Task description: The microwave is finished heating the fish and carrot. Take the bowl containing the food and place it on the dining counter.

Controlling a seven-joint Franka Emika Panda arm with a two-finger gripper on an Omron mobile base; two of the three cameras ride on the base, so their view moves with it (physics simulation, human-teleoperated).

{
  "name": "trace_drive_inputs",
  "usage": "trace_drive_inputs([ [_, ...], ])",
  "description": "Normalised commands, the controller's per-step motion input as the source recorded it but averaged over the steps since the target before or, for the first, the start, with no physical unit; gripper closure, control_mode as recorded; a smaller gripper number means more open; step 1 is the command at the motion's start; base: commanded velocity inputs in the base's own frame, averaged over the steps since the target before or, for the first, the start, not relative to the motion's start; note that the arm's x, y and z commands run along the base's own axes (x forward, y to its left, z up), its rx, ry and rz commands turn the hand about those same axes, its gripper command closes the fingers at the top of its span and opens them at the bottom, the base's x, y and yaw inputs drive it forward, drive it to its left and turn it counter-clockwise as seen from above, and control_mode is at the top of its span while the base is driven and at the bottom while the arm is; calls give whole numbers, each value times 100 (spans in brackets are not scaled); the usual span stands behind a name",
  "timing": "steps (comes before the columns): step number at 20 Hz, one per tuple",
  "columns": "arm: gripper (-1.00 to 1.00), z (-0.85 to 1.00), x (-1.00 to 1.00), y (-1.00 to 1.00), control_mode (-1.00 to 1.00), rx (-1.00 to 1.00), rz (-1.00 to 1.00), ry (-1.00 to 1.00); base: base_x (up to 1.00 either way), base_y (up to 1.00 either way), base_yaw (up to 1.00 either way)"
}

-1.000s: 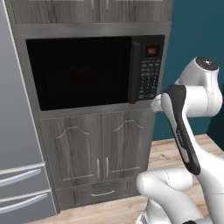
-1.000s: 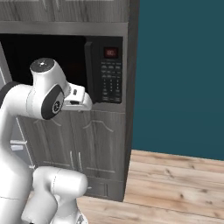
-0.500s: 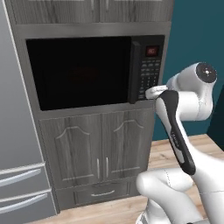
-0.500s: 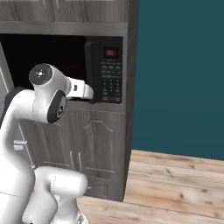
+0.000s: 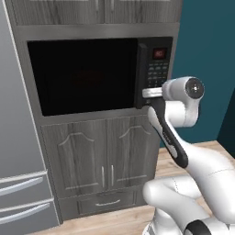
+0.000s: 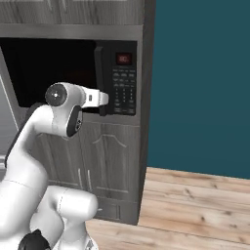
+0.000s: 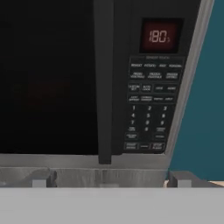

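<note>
Here the tall grey wood-grain cabinet wall [image 5: 98, 151] is the largest thing, with a steel refrigerator [image 5: 18, 137] along its left edge and a teal wall [image 6: 200, 83] past its right edge, above a pale wooden floor [image 6: 195, 205]. Below the oven recess sit two panelled cabinet doors [image 5: 103, 158] with slim vertical pulls, and under them a drawer [image 5: 108, 202] with a curved pull. The microwave [image 5: 98, 75] is built into the cabinet wall above the arm's shoulder height, its dark glass door shut; nothing inside can be made out through the glass. A vertical bar handle [image 7: 104, 83] runs down the right edge of the door, and right of it is the button panel [image 7: 148, 105] with a small red display [image 7: 157, 36] at its top. The gripper [image 5: 148, 93] is held level and points at the front of the microwave, near the lower end of the handle and the lower left of the button panel; whether it touches the front cannot be told. In the hand view the handle stands between the two finger tips [image 7: 41, 179], closer to the left one, and the jaws are spread wide, with nothing between them. The closed door stands between the gripper and whatever is inside the oven.
</note>
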Motion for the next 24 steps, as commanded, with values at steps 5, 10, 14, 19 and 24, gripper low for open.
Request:
trace_drive_inputs([
  [5,-100,0,66,13,-100,0,-8,-13,0,0,0],
  [10,-100,0,80,0,-100,0,-1,-2,0,0,0],
  [14,-100,0,85,0,-100,0,0,0,0,0,0],
  [19,-100,0,84,0,-100,0,0,0,0,0,0],
  [24,-100,0,83,0,-100,0,0,0,0,0,0],
])
